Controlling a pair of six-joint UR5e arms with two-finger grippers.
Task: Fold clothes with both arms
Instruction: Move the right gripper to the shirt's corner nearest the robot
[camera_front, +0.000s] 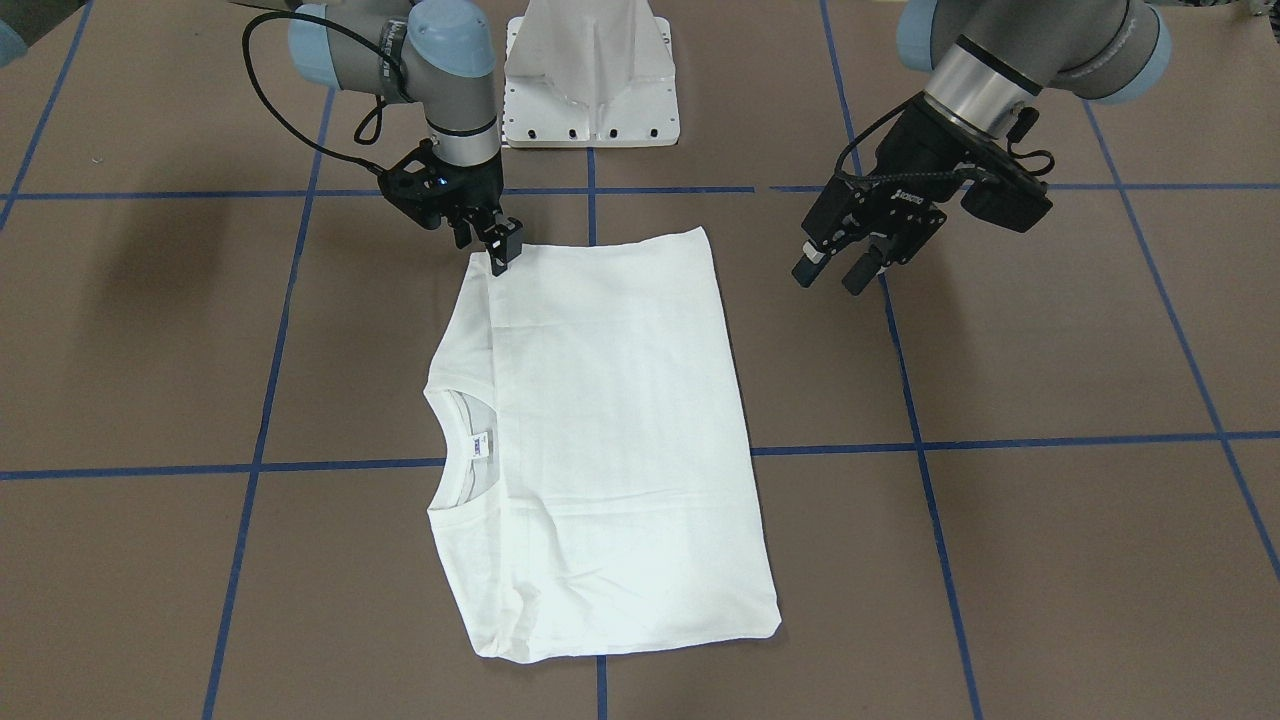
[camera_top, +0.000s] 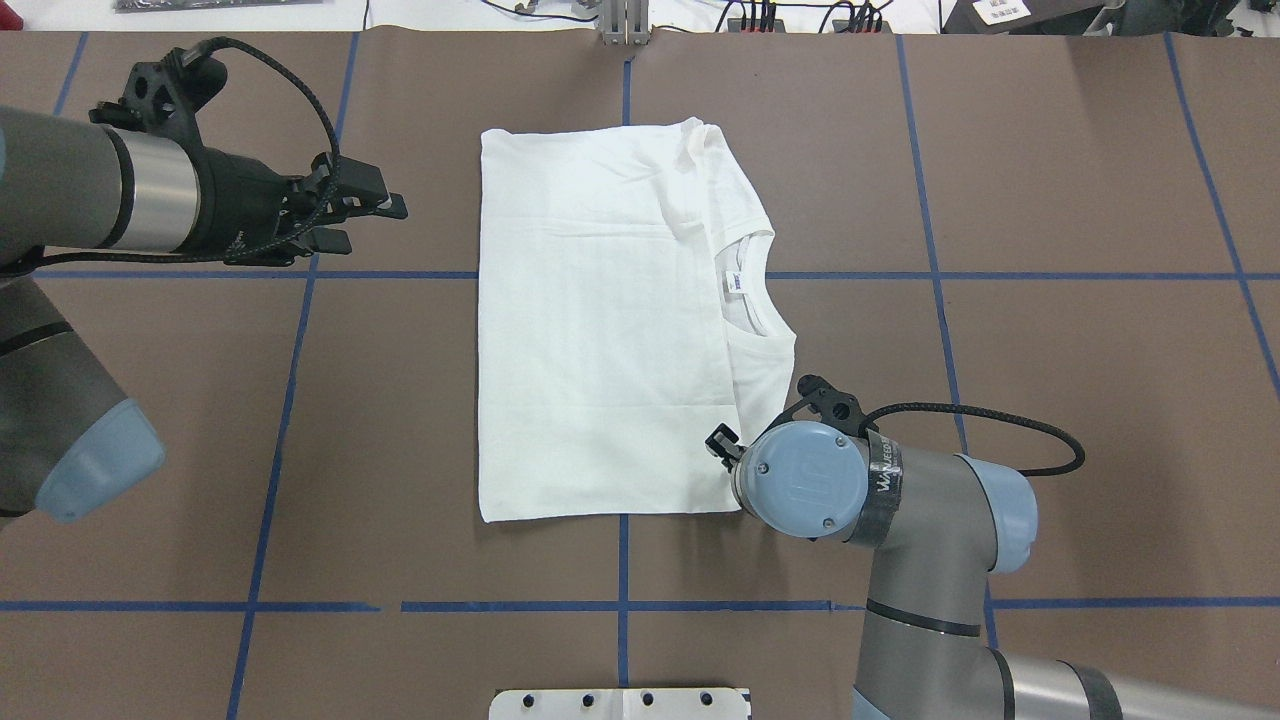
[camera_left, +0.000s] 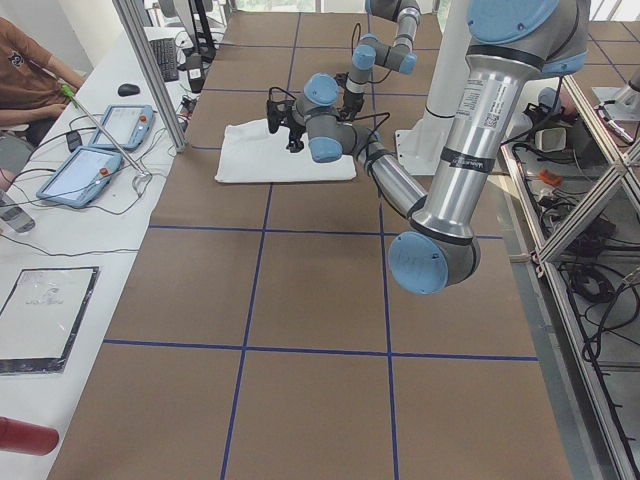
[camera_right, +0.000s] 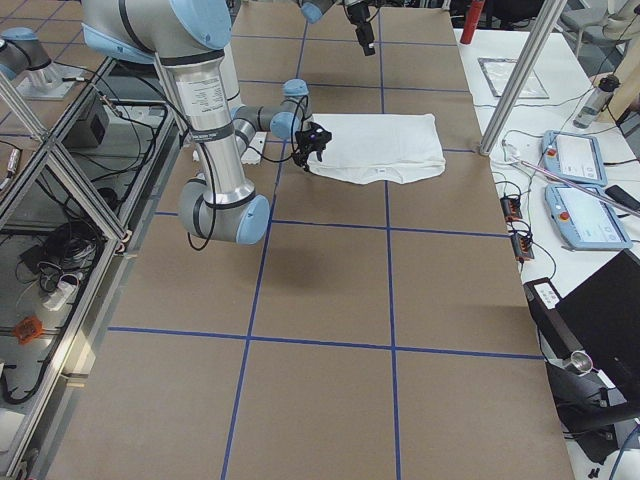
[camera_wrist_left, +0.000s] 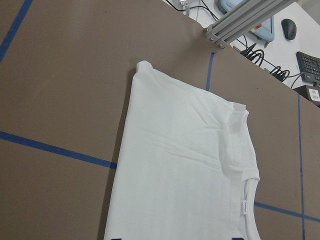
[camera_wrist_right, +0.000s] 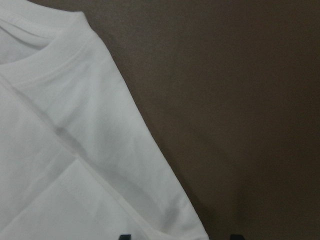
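Note:
The white T-shirt lies flat on the brown table, folded into a rectangle. Its ribbed collar and small neck label face the robot's right side, and no printed text shows. It also shows in the overhead view. My right gripper is low over the shirt's near corner on the collar side. In the right wrist view the shirt's edge lies between its spread tips. My left gripper is open and empty, raised beside the shirt's other long edge.
The white pedestal base stands at the robot's edge of the table. Blue tape lines cross the brown surface. An aluminium post stands at the far edge, with tablets on the side table.

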